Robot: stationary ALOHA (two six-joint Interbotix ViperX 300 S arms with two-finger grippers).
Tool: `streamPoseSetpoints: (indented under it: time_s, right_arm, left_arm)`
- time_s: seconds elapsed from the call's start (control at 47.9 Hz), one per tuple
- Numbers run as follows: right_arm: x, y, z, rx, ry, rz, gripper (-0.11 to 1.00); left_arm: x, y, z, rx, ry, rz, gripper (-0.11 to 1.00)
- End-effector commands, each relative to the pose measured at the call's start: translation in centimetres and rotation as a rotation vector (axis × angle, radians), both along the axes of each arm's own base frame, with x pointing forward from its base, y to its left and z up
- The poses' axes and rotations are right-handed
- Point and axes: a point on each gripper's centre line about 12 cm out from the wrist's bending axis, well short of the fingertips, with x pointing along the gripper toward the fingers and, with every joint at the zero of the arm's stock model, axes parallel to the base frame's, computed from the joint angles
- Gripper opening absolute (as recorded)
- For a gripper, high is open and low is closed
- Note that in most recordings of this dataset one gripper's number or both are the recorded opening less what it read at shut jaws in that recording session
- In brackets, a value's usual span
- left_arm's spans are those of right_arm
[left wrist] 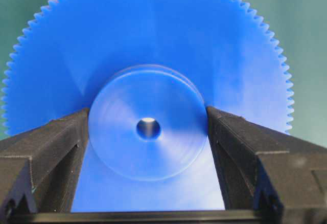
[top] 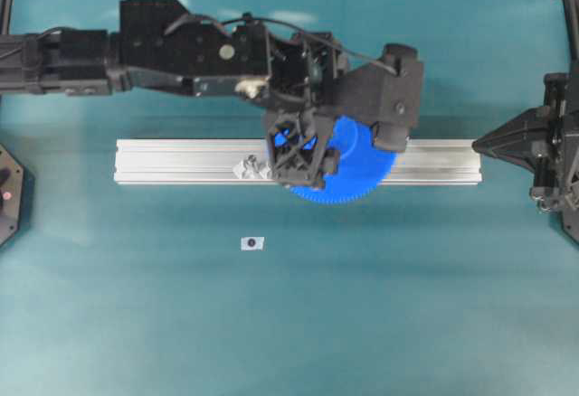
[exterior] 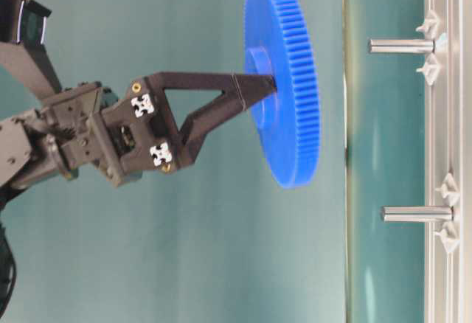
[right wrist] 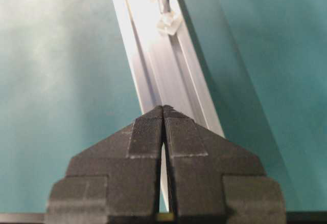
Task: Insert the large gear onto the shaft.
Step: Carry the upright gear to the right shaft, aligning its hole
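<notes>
A: The left arm is reaching in from the left edge of the overhead view, stretched long, wrist angling downward. The left gripper (left wrist: pixel 148 129) is standing wide, one finger (left wrist: pixel 56 147) pressing each side of the raised hub of the large gear (left wrist: pixel 153 45).

B: And the right arm?

A: It is sitting folded at the right edge. The right gripper (right wrist: pixel 163 112) is pointing inward, jaws pressed together, holding nothing.

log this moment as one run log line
left end effector: shut on blue gear hub | gear: above rail, not yet on shaft | right end effector: shut, empty, off to side
</notes>
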Motion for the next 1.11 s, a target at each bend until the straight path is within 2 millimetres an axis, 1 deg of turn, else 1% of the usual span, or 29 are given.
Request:
streamPoseSetpoints:
  time_s: [0.0,0.146,0.355,0.522,0.585,0.794,0.94,1.086]
  right_arm:
    - [0.2,-0.1,0.3,0.004,-0.013,-0.008,0.03]
    - [0.0,-0.1,0.4,0.003,-0.021,-0.008,0.03]
    - [-0.4,0.0,0.6,0.000,-0.044,-0.012,0.03]
    - [-0.7,-0.2,0.6,0.000,-0.036,-0.025,0.03]
    - [-0.7,-0.3,0.7,0.000,-0.037,-0.030,0.03]
    - [-0.8,-0.5,0.7,-0.001,-0.037,-0.041,0.03]
    - [-0.8,-0.6,0.6,-0.004,-0.033,-0.048,0.03]
    - [-0.8,-0.7,0.6,-0.005,-0.035,-0.051,0.03]
  left_arm:
    - [0.6,1.1,2.3,0.016,-0.078,0.010,0.76]
    - [1.5,1.3,1.9,0.018,-0.092,0.011,0.76]
    - [2.5,1.4,0.3,0.014,-0.069,0.014,0.76]
    - [2.9,1.5,-0.3,0.011,-0.059,0.018,0.76]
    - [3.0,1.4,-0.9,0.010,-0.050,0.016,0.76]
    - [3.5,1.3,-1.5,0.006,-0.056,0.021,0.76]
    - [3.9,1.3,-3.1,0.004,-0.027,0.018,0.76]
    - [4.1,1.3,-3.7,0.002,-0.020,0.021,0.76]
